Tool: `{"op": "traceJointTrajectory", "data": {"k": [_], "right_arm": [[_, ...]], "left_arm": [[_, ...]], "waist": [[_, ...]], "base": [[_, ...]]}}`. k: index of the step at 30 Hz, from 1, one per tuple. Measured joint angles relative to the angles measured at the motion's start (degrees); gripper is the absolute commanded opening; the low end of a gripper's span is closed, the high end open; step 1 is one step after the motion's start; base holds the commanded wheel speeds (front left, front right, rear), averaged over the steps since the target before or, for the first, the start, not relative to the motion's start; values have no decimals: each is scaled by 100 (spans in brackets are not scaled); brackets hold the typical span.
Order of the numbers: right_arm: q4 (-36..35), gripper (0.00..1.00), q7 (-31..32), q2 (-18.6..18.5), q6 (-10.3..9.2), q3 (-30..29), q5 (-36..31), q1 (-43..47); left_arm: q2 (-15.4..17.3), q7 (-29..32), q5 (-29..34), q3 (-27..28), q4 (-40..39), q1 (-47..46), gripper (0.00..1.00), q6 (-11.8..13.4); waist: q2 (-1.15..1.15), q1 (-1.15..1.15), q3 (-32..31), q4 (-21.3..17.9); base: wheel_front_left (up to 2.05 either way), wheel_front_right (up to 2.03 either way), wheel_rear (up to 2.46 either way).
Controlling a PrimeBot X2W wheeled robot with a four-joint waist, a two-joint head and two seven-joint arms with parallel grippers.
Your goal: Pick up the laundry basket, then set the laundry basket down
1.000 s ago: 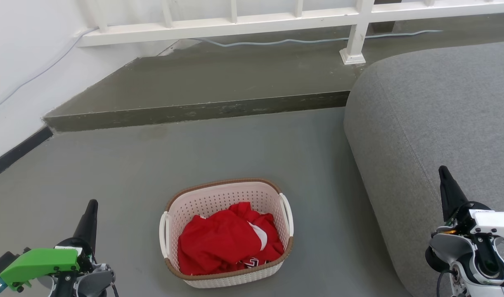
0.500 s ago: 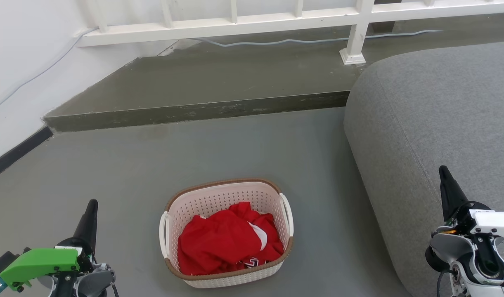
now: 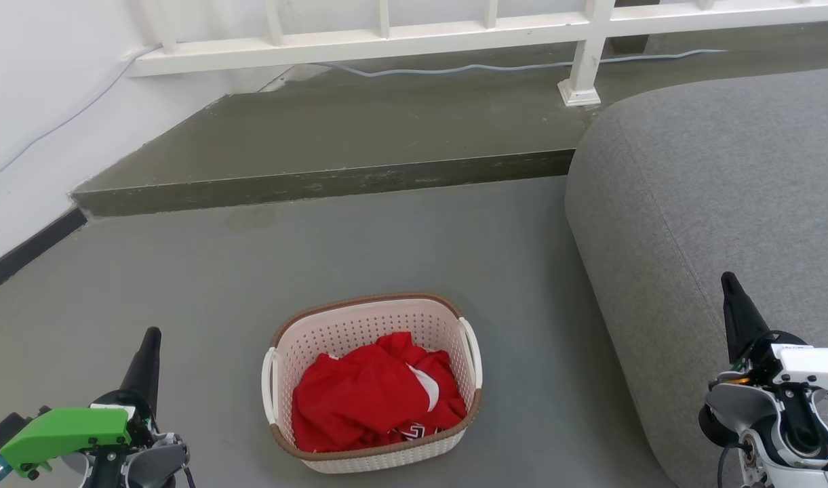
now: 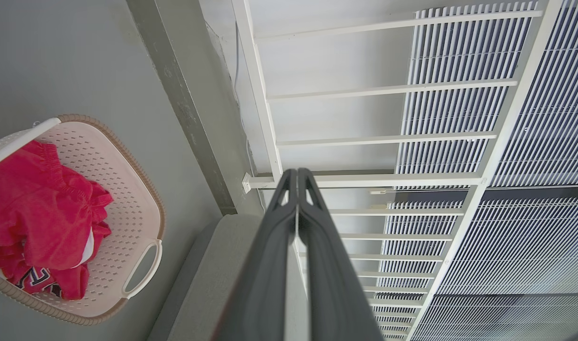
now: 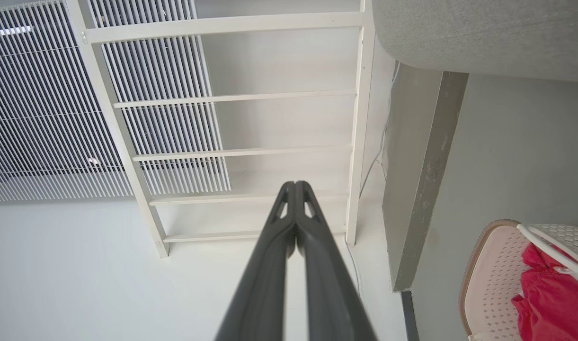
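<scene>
1. The head view is bright and evenly lit by soft, diffuse light, and the grey floor (image 3: 400,237) carries no glare.
2. At 10 o'clock in that view the white wall (image 3: 27,102) is almost washed out.
3. The laundry basket (image 3: 359,318) throws only a faint, soft shadow around its base.
4. Both wrist views are wide-angle, so the bars of the railing (image 4: 265,118) lean and spread toward the edges.
5. The left gripper (image 4: 297,171) and the right gripper (image 5: 296,183) are sharp at the tips but blurred toward 6 o'clock.
6. At 7 o'clock in the right wrist view the wall is flat, overexposed white.
</scene>
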Motion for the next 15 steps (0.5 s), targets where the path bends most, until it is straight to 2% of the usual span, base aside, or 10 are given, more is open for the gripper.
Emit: {"op": "traceJointTrajectory", "data": {"k": [15], "right_arm": [[-1, 0, 1, 2, 0, -8, 0, -1]], "left_arm": [[0, -1, 0, -2, -9, 0, 0, 0]], "waist": [[0, 0, 0, 0]], "base": [[0, 0, 0]]}}
